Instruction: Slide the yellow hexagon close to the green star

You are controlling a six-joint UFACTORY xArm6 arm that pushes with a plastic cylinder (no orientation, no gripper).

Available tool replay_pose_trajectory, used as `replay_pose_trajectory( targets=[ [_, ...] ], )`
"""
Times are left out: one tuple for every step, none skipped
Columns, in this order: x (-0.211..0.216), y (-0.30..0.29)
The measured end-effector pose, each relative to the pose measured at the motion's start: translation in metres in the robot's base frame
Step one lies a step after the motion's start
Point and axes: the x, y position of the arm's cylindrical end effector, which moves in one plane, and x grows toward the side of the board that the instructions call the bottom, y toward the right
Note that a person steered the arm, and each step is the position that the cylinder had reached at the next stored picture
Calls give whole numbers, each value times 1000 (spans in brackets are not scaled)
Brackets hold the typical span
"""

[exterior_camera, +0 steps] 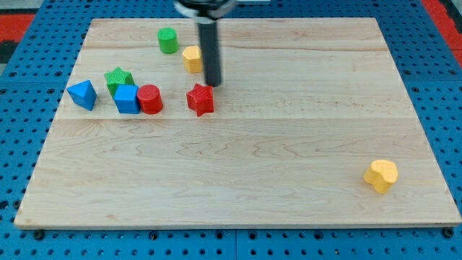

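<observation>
The yellow hexagon (192,58) lies near the view's top, left of centre. The green star (118,78) sits further to the view's left and a little lower, touching the blue cube (127,99) below it. My tip (213,84) is just right of the yellow hexagon and slightly below it, close to its right side; whether it touches is unclear. The red star (201,99) lies just below and left of my tip.
A green cylinder (168,40) stands above and left of the yellow hexagon. A red cylinder (150,99) touches the blue cube's right side. A blue triangular block (83,94) lies at the far left. A yellow heart (380,175) sits near the bottom right.
</observation>
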Motion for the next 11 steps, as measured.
replay_pose_trajectory(
  targets=[
    [36,-9],
    [38,-92],
    [34,-130],
    [5,-20],
    [-58,14],
    [-71,-44],
    [-55,-111],
    [-35,-111],
    [-19,-109],
    [-72,-50],
    [-130,-71]
  ],
)
